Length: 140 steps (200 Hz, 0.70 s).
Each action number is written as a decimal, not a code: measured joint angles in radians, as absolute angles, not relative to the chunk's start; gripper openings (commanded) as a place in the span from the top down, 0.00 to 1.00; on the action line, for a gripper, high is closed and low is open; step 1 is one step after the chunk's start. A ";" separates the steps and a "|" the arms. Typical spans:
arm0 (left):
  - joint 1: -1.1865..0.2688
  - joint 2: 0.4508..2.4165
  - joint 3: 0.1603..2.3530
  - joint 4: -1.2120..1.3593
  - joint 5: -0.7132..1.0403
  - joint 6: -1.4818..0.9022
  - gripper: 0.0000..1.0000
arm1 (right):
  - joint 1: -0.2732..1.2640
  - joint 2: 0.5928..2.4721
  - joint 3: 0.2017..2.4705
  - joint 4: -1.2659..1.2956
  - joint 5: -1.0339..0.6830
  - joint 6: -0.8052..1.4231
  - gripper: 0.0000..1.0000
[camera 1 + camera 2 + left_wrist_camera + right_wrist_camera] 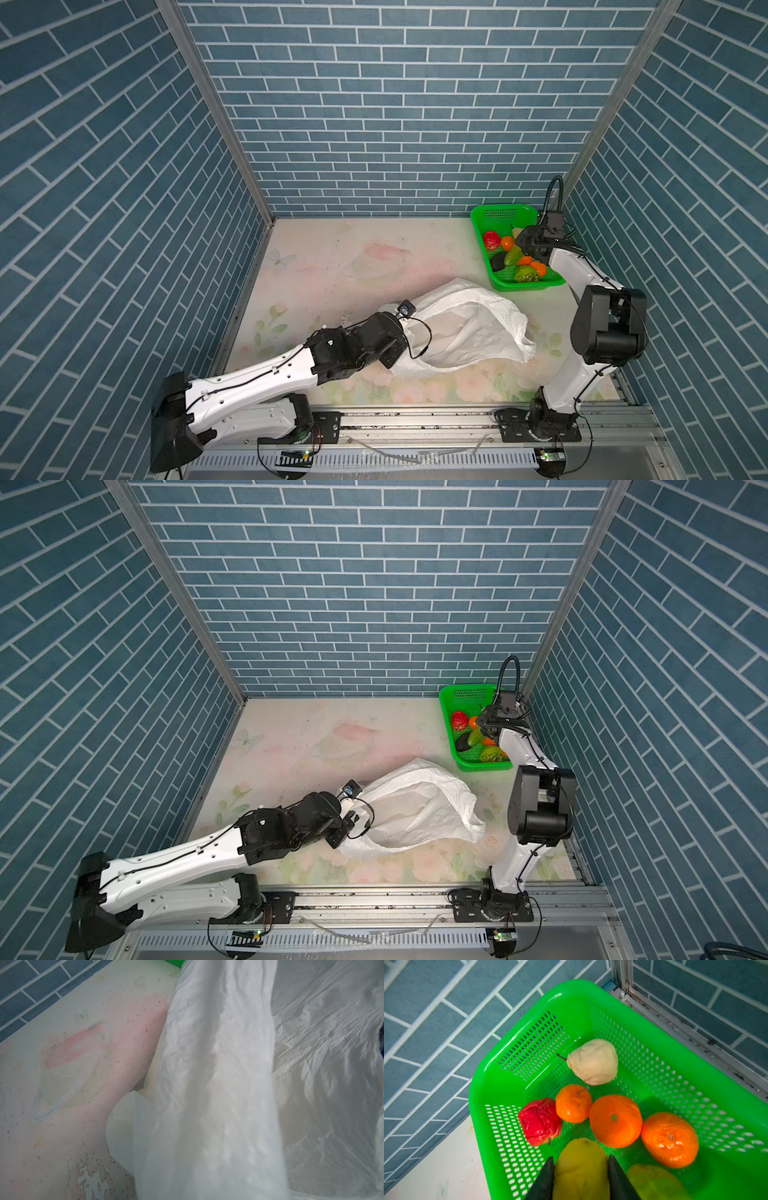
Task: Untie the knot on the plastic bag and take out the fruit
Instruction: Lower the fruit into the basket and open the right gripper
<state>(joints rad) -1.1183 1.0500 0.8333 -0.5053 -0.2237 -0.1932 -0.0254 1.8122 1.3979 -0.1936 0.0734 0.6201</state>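
A: While the plastic bag (469, 324) is lying slack on the table (332, 266) with its mouth gaping toward the near edge, where is the fruit sitting?

B: It's sitting in the green basket (571, 993) in the far right corner: a cream pear (593, 1061), three oranges (615, 1121) and a red fruit (539, 1121). The right gripper (581, 1157) is pinching a yellow-green fruit (581, 1176) above them.

A: And the left gripper (352, 816)?

B: It's pressing together on the bag's rim, holding that edge up

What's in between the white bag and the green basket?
Nothing. Only a narrow strip of bare table separates the plastic bag from the green basket, as both top views show.
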 measured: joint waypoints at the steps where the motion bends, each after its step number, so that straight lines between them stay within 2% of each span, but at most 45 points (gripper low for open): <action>1: -1.119 1.049 0.833 -0.505 -0.224 -0.193 1.00 | -0.026 1.814 1.400 -0.193 0.073 0.620 0.60; 40: -1.118 1.037 0.819 -0.521 -0.230 -0.186 1.00 | -0.039 1.882 1.476 -0.187 0.075 0.603 0.38; 59: -1.118 1.036 0.819 -0.522 -0.233 -0.184 1.00 | -0.040 1.900 1.489 -0.190 0.075 0.596 0.30; 114: -1.118 1.022 0.803 -0.522 -0.243 -0.182 1.00 | -0.037 1.897 1.489 -0.205 0.055 0.593 0.29; 140: -1.118 1.018 0.799 -0.520 -0.243 -0.182 1.00 | -0.025 1.839 1.476 -0.229 0.020 0.593 0.29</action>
